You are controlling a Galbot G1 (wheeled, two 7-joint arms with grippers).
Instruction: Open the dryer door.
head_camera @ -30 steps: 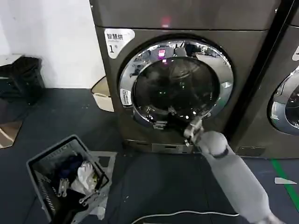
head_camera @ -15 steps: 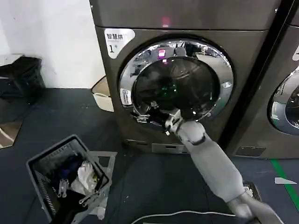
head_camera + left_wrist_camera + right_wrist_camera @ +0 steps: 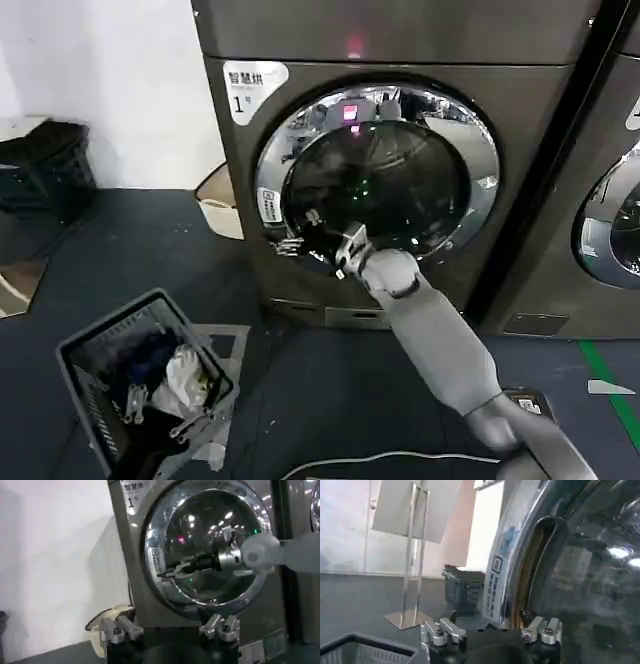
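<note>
The dryer door (image 3: 470,215) is a round porthole with a wide chrome ring and dark glass, on the grey-brown machine with the white "1" label (image 3: 250,88). It looks shut against the machine's front. My right gripper (image 3: 298,235) reaches from the lower right to the door's lower-left rim and stands open, nothing between its fingers. In the right wrist view the right gripper (image 3: 492,631) sits close to the chrome ring (image 3: 512,565) by its sticker. From the left wrist view the open left gripper (image 3: 169,629) hangs back from the machine, facing the dryer door (image 3: 250,592) and the right gripper (image 3: 162,572).
A grey laundry basket (image 3: 84,345) with clothes stands on the dark floor at front left. A white tub (image 3: 220,205) sits beside the machine's left side. A second chrome-ringed machine (image 3: 610,220) is at the right. A black crate (image 3: 45,165) stands far left; a white cable (image 3: 390,460) lies in front.
My right arm has swung left across the lower part of the door, carrying its gripper from the lower-right rim to the lower-left rim. The door has not moved.
</note>
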